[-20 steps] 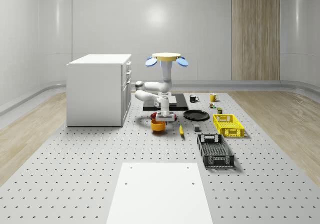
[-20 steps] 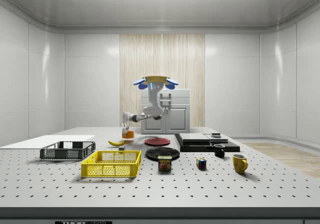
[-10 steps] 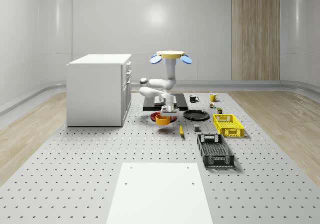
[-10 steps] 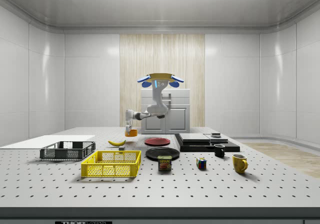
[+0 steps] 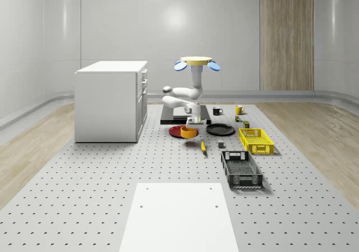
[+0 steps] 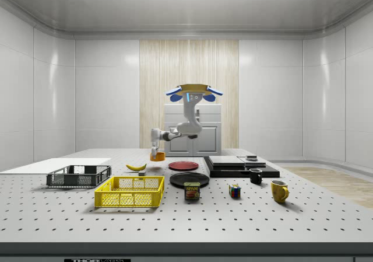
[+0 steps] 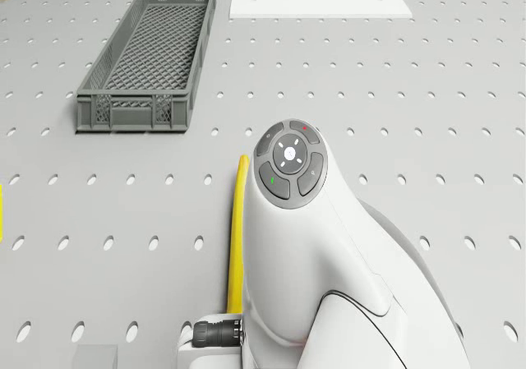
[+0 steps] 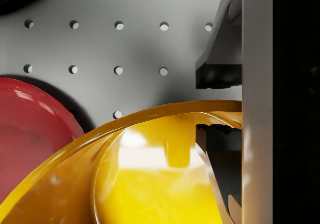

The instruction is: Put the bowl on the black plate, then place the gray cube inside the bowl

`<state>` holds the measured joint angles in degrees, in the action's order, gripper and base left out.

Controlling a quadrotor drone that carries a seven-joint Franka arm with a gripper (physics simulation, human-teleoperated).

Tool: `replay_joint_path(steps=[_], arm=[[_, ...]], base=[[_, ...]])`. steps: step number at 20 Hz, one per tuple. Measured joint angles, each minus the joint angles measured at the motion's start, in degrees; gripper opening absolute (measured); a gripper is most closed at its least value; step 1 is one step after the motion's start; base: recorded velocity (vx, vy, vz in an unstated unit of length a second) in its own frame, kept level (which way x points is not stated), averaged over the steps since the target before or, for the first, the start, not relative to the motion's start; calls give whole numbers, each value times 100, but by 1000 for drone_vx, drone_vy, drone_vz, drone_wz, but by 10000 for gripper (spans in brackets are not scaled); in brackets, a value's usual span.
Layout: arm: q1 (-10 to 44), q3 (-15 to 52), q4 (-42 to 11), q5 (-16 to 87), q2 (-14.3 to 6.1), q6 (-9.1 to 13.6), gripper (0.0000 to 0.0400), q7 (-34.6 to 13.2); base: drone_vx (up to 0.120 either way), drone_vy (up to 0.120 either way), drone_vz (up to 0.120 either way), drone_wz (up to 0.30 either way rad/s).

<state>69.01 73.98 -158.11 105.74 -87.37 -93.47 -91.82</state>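
So the big perforated worktop [image 5: 84, 196] has a white cabinet [image 5: 109, 100] at the whole-scene view's left. The drone [image 5: 197, 64] hovers above the middle of the worktop, over the black slab [image 5: 203, 116] area, with its white arm [image 5: 182, 95] folded down in front. The dark crate [image 5: 241, 169] and yellow crate [image 5: 256, 141] sit well off toward the whole-scene view's right.

The black plate [image 5: 220, 129] lies flat on the worktop, bare, just beside the red plate [image 5: 176, 131]. The bowl [image 5: 189, 132], orange-yellow, hangs off the worktop between those two plates, partly over the red one's edge. The gripper [image 8: 218, 106] has its jaws pinching the bowl's rim, one finger inside and one outside in the wrist view.

A banana [image 5: 203, 146] lies near the bowl, and the gray cube [image 5: 221, 145] sits on the worktop just beside the dark crate's far end.
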Motion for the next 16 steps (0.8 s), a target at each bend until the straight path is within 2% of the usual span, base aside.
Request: replay_joint_path(steps=[16], arm=[[13,4,2,-20,-44,-40,103,2]], base=[[-120,120,0,0]])
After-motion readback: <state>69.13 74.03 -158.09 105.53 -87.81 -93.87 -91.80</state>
